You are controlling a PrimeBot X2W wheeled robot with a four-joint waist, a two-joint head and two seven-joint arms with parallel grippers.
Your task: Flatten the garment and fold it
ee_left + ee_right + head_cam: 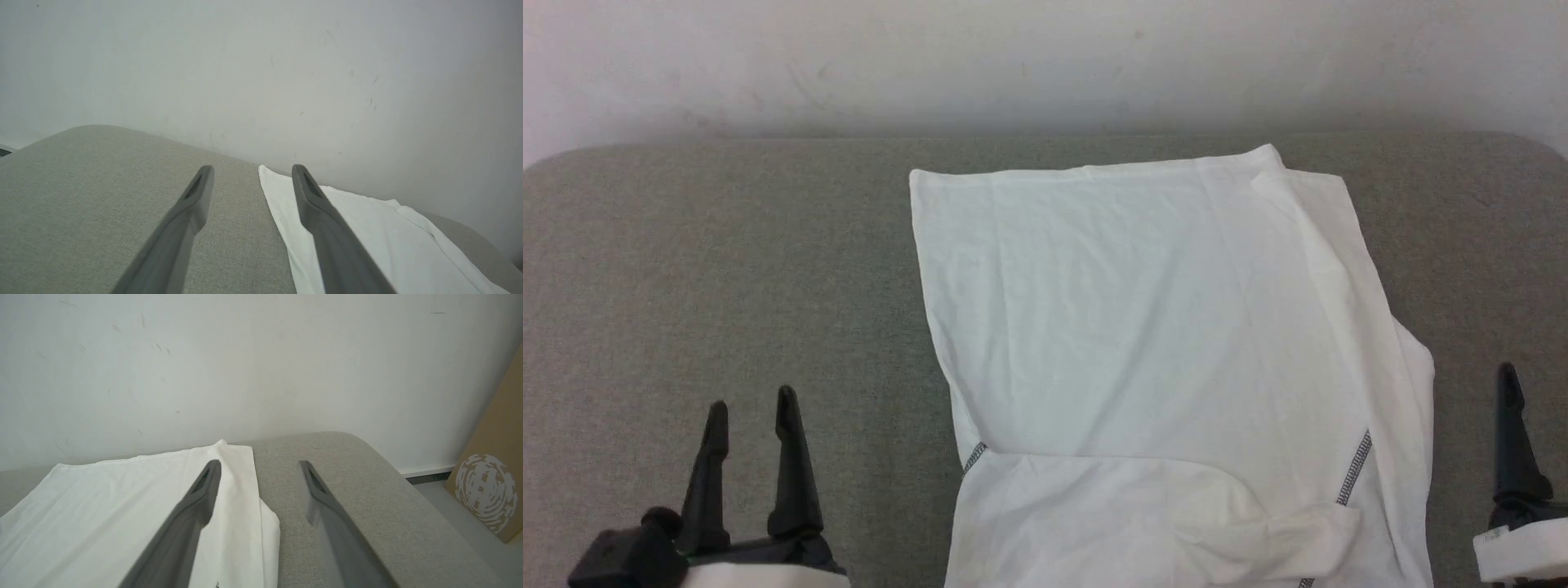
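The garment (1160,343) lies on the grey fabric-covered surface (727,245), centre to right in the head view. Its far edge lies short of the white wall (1045,57) and its near end runs past the bottom of that view. It is mostly flat with light creases. One side is turned in along the right, and a white layer lies across the near part, with dark stitching (1354,469) showing at the seams. The left gripper (752,400) stands over bare surface to the left of the garment, clear of it, fingers spread and nothing between them. The right gripper (259,463) is at the garment's right edge, fingers likewise spread and empty, one over the cloth and one over the surface. A brown cardboard panel (490,486) with a white print stands beyond the surface's right end.
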